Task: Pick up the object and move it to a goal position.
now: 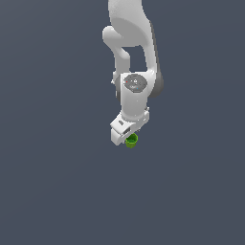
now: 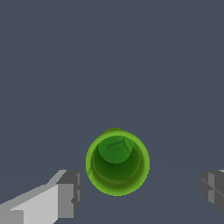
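The object is a small bright green cup (image 1: 131, 140) with a round rim, seen just below the white arm's hand in the exterior view. In the wrist view the cup (image 2: 117, 162) shows from above, its hollow inside visible. My gripper (image 2: 141, 188) is open, with one grey fingertip (image 2: 70, 192) on one side of the cup and the other fingertip (image 2: 213, 189) far off on the other side. The cup sits between the fingers, nearer the first one, and no finger touches it. In the exterior view the gripper (image 1: 125, 135) hangs right over the cup.
A plain dark grey-blue surface (image 1: 57, 182) fills both views. The white arm (image 1: 134, 57) comes down from the top of the exterior view. No goal marker shows.
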Controlling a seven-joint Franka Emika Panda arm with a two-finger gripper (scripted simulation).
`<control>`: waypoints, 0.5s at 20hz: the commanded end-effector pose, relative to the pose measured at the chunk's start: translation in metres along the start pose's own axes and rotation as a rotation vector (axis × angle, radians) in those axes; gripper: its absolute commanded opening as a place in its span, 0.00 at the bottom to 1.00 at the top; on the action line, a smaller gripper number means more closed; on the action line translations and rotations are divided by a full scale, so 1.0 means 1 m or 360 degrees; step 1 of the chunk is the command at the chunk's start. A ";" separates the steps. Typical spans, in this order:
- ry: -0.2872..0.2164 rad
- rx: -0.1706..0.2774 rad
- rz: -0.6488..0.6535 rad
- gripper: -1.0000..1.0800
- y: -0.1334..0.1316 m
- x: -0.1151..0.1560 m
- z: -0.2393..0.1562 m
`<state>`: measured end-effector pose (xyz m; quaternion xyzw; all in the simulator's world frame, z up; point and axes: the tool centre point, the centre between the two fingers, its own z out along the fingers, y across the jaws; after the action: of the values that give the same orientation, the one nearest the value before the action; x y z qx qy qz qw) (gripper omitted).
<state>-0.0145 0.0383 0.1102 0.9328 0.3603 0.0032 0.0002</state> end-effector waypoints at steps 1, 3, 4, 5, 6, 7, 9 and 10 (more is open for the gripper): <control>-0.0003 0.0001 -0.0112 0.96 -0.004 -0.001 0.005; -0.0005 0.0002 -0.0186 0.96 -0.006 -0.002 0.008; -0.0005 0.0002 -0.0219 0.96 -0.007 -0.002 0.009; -0.0006 0.0002 -0.0250 0.96 -0.008 -0.003 0.010; -0.0006 0.0003 -0.0279 0.96 -0.009 -0.003 0.011; -0.0007 0.0003 -0.0305 0.96 -0.010 -0.003 0.013; -0.0008 0.0004 -0.0349 0.96 -0.012 -0.004 0.014; -0.0008 0.0004 -0.0368 0.96 -0.012 -0.004 0.015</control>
<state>-0.0246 0.0442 0.0963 0.8902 0.4556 0.0005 0.0002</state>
